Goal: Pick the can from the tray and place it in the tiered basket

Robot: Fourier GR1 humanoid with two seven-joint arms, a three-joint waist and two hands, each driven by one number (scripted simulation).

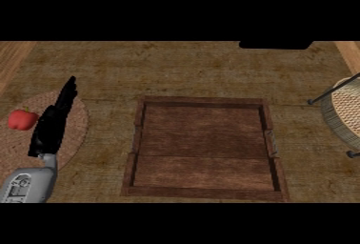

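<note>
A dark wooden tray [204, 102] lies in the middle of the counter, and I see no can in it or anywhere else. The tiered basket [343, 114], woven with a black wire frame, shows partly at the right edge. My left hand [53, 124] stands at the left with its fingers straight and pointing up, holding nothing. My right hand does not show.
A red bell pepper [22, 119] sits on a round woven mat [74, 128] at the left, just beside my left hand. A dark object [275, 45] lies at the counter's far edge. Bare counter surrounds the tray.
</note>
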